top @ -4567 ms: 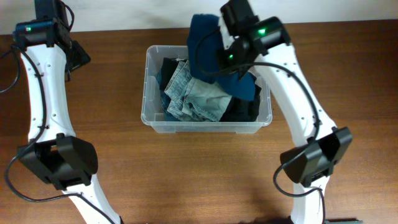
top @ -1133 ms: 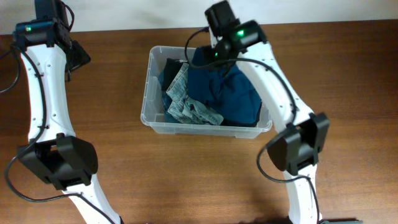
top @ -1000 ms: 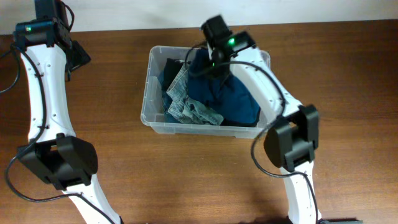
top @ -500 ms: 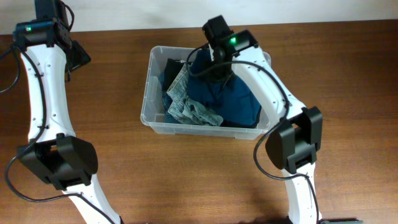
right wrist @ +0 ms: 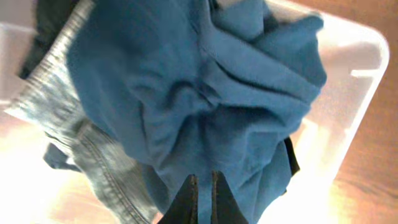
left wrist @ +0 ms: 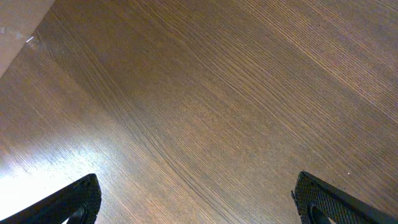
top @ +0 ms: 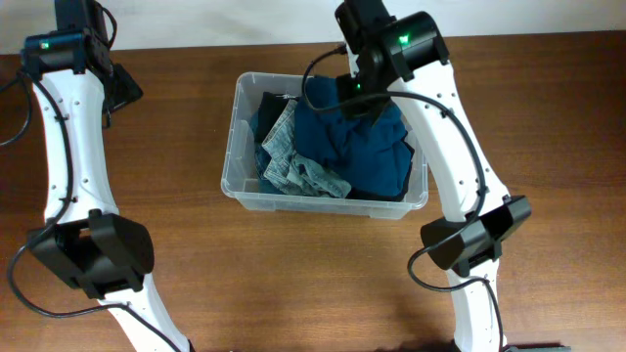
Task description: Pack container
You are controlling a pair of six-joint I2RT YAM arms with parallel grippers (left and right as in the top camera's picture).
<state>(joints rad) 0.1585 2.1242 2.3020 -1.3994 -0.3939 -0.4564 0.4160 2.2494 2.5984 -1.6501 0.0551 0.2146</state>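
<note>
The clear plastic container (top: 235,182) stands at the middle back of the table, filled with clothes. A crumpled blue garment (top: 354,149) lies on top at the right, with light denim (top: 293,168) to its left and dark cloth underneath. My right gripper (right wrist: 203,182) hangs just above the blue garment (right wrist: 205,93), jaws shut with nothing held. In the overhead view the right gripper (top: 360,96) is over the container's back right part. My left gripper (left wrist: 196,188) is open over bare wood, far from the container, at the back left (top: 122,88).
The container's pale wall (right wrist: 368,57) shows at the right of the right wrist view. Brown wooden tabletop (top: 548,147) surrounds the container on all sides. A light wall edge runs along the back of the table (top: 196,24).
My right gripper has closed and lifted up and back from the blue garment, which stays in the container. The left arm has not moved.
</note>
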